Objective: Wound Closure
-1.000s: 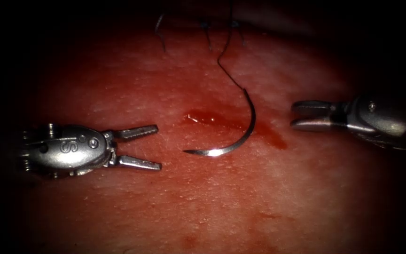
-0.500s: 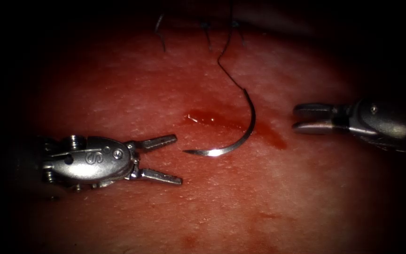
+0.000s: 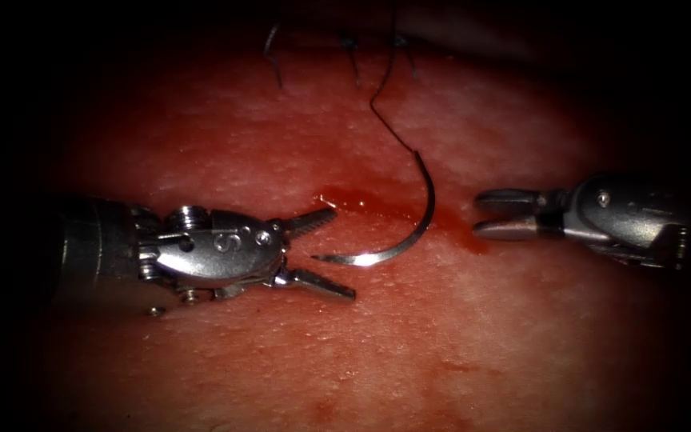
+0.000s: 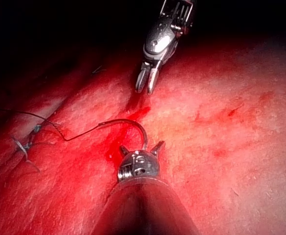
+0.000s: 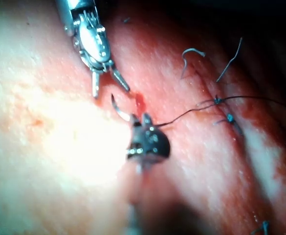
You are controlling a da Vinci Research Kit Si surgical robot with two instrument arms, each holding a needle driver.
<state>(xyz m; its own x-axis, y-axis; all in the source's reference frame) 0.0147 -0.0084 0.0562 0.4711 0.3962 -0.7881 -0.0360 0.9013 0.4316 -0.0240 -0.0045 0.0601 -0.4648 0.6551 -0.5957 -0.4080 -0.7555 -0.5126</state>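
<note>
The needle lies loose on the tissue, not in it, its curve resting beside a small pool of red fluid, its point toward the left and its swaged end toward the far side, where the thread runs off to the stitches along the cut at the far edge. The left hand has come in from the left over the last second and now sits with its jaws spread wide on either side of the needle's point, grasping nothing. The right hand has edged in too; it is just right of the needle's body, jaws slightly parted, also empty. The main risk, as I judge it, is a grab right at the tip: closing there could blunt the point or let the needle swivel in the jaws. The lower jaw also sits close to the surface, so closing could pinch tissue along with steel. With both hands converging, a nudge from either could skate the needle through the slick fluid or tug the thread against the finished stitches.
</note>
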